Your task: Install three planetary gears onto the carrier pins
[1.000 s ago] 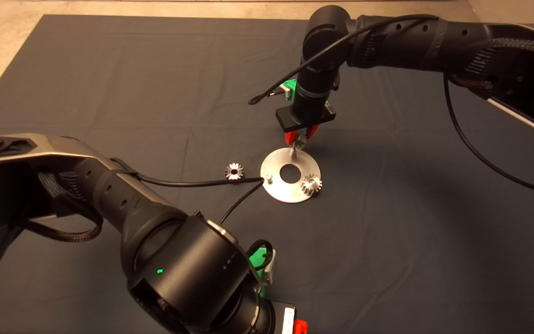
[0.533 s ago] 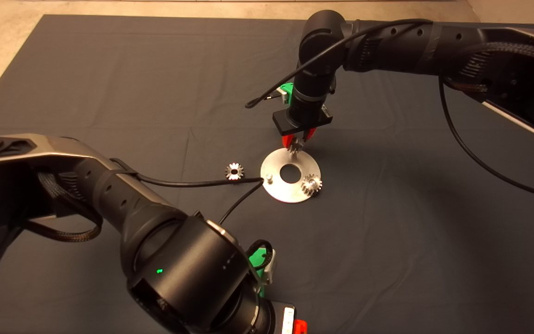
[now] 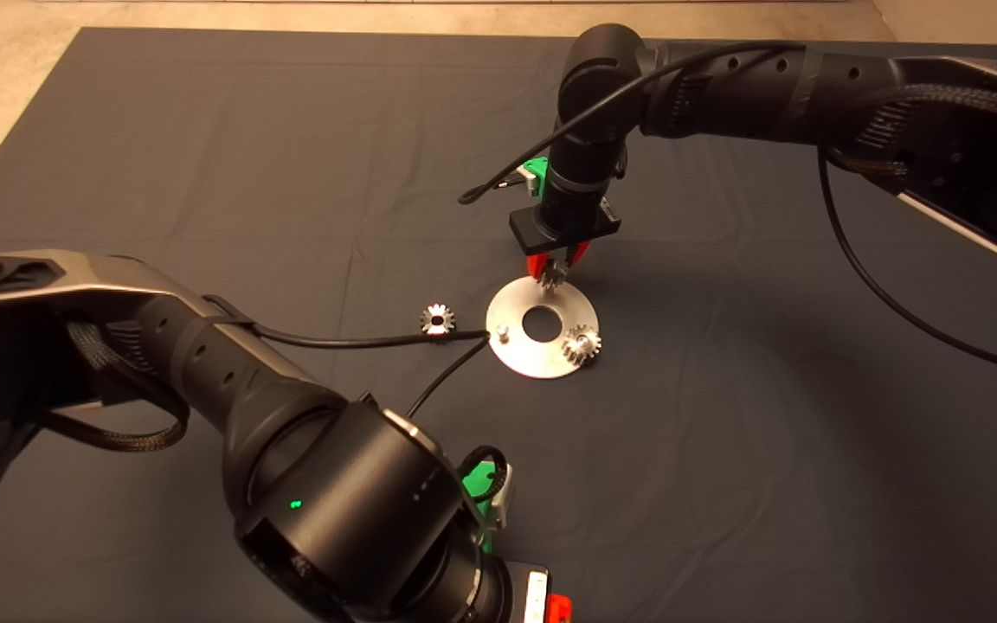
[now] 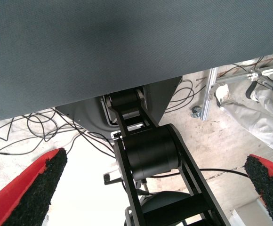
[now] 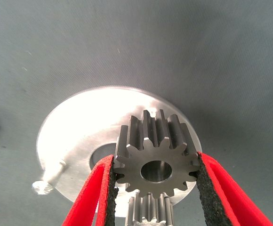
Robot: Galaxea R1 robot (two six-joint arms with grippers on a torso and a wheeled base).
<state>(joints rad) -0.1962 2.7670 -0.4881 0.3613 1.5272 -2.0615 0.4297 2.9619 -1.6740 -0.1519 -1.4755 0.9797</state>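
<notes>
A: Right arm is reaching in over the dark mat, wrist bending straight down. Right claw is clamping a planetary gear by its toothed flanks, one black pad pressing on each side.

B: Where is it hanging relative to the disc?

A: Just above the far rim of the silver disc. The pin under it is not showing. In the right wrist view the gear's bore is facing the camera, and directly below the claw a second gear is sitting on its pin at the disc's near edge.

B: The other pins?

A: One bare carrier pin is standing upright at the disc's rim, off to the claw's side and lower. The third gear is lying flat on the mat just beyond that rim, apart from the disc and beside a black cable.

B: Room around it?

A: Open mat is lying on every side of the disc; the surface's edges are well away.

B: Left arm?

A: Left claw is waiting at the near edge, fingers spread wide and gripping nothing, its camera looking past the mat at floor cables.

B: Textures?

A: Disc is flat and bright, with a round central hole; gears are matte grey, straight-toothed; mat is woven cloth, faintly creased.
</notes>
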